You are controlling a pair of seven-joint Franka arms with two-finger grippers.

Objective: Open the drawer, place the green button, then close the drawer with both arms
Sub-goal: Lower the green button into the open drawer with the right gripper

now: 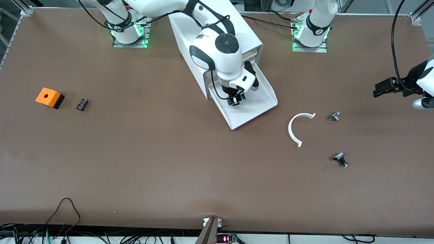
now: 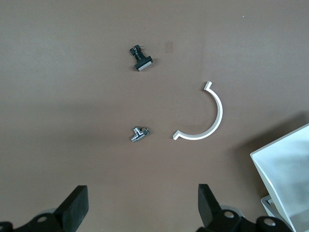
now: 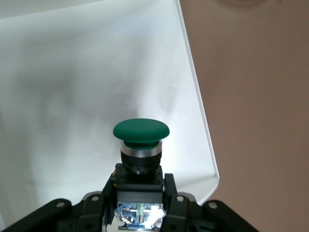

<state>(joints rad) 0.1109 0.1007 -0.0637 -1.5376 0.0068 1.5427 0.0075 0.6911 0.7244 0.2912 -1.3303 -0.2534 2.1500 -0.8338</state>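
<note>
The drawer (image 1: pixel 252 113), the bottom one of the white cabinet (image 1: pixel 217 34), stands pulled out toward the front camera. My right gripper (image 1: pixel 236 100) hangs over its tray, shut on the black body of the button (image 3: pixel 141 130). The button's green cap points sideways over the white drawer floor (image 3: pixel 72 96), and my right gripper (image 3: pixel 140 188) clamps it from both sides. My left gripper (image 1: pixel 386 88) waits open over the table at the left arm's end. In the left wrist view my left gripper (image 2: pixel 142 208) holds nothing between its fingers (image 2: pixel 77 205).
A white curved strip (image 1: pixel 298 127) lies beside the drawer toward the left arm's end, with two silver-black knobs (image 1: pixel 334 116) (image 1: pixel 340 160) near it. An orange box (image 1: pixel 50 97) and a flat black ribbed block (image 1: pixel 82 104) lie toward the right arm's end.
</note>
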